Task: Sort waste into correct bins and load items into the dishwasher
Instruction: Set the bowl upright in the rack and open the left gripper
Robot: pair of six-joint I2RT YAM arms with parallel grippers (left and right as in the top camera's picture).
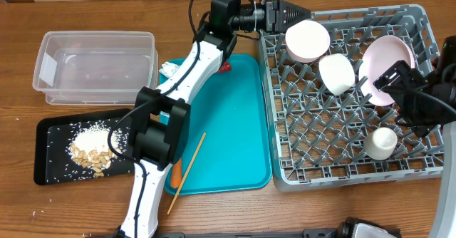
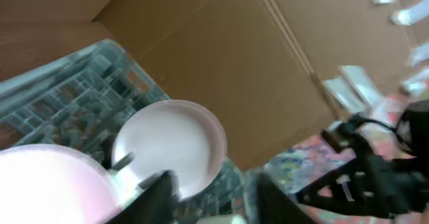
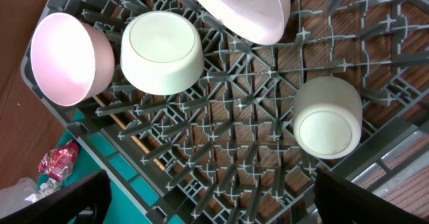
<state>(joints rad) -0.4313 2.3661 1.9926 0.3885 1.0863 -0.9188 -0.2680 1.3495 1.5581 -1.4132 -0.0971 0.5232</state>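
The grey dish rack (image 1: pixel 342 159) holds two white bowls (image 1: pixel 308 40) (image 1: pixel 336 73), a leaning plate (image 1: pixel 388 60) and a small cup (image 1: pixel 381 142). My left gripper (image 1: pixel 299 14) is open at the rack's back left corner, just above the first bowl. In the blurred left wrist view its fingers (image 2: pixel 214 200) stand apart and empty in front of a white dish (image 2: pixel 171 147). My right gripper (image 1: pixel 381 81) hangs open and empty over the rack beside the plate; its fingers (image 3: pixel 214 204) are wide apart. A chopstick (image 1: pixel 189 168), a carrot (image 1: pixel 176 172), a tissue (image 1: pixel 169 68) and a red wrapper (image 1: pixel 225 67) lie on or at the teal tray.
The teal tray (image 1: pixel 235 124) lies left of the rack. The clear tub (image 1: pixel 96 63) stands at the far left. In front of it, the black tray (image 1: pixel 53 135) holds nut scraps (image 1: pixel 92 152). A thin wooden stick (image 3: pixel 127 127) lies in the rack.
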